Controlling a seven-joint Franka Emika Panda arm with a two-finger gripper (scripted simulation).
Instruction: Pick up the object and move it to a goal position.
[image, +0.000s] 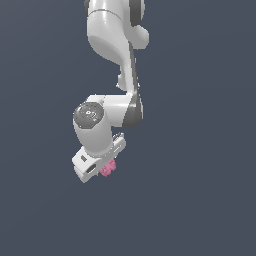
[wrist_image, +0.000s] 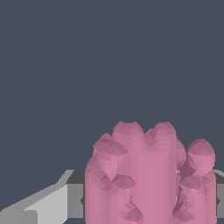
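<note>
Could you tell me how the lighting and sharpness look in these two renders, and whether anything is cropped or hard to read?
Exterior view: flat, even light, no cast shadows on the plain grey-blue backdrop; soft highlights on the white arm; the pincer hides most of the pink lump. Wrist view: sharp, faceted shading on the lump, which is cropped at the frame edge.

Beneath the glossy, smooth white plastic-looking arm, the pink object looks matt, bumpy and faceted against a flat, matt dark backdrop.

Even, flat simulator light, sharp throughout, with soft shading and no cast shadows or glare.
</note>
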